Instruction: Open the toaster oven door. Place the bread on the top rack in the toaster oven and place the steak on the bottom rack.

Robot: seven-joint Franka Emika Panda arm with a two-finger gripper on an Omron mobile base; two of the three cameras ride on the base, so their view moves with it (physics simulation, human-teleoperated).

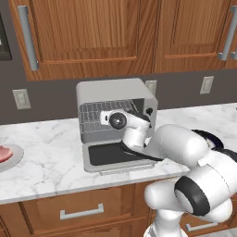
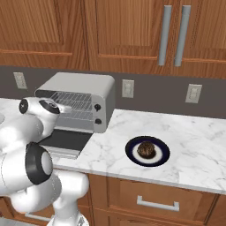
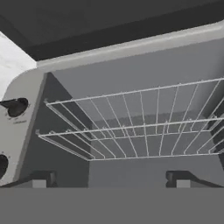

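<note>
The toaster oven (image 1: 115, 90) stands on the counter with its door (image 1: 104, 155) folded down flat in front of it. Two wire racks show in the cavity, the top rack (image 2: 77, 98) above the bottom rack (image 2: 81, 115). My gripper (image 1: 103, 118) hovers over the lowered door at the mouth of the cavity, pointing in at rack height. It is open and holds nothing, fingertips (image 3: 43, 179) wide apart. The hand view is rolled, with the knobs at its left. The steak (image 1: 3, 152) lies on a plate at the far left. The bread (image 2: 146, 150) sits on a dark plate to the oven's right.
The steak's pale plate (image 1: 14, 159) is at the left edge of the marble counter (image 1: 46, 148). The bread's dark blue plate (image 2: 131, 152) is near the counter's front edge. Wooden wall cabinets (image 2: 128, 31) hang above, and drawers (image 1: 81, 210) lie below.
</note>
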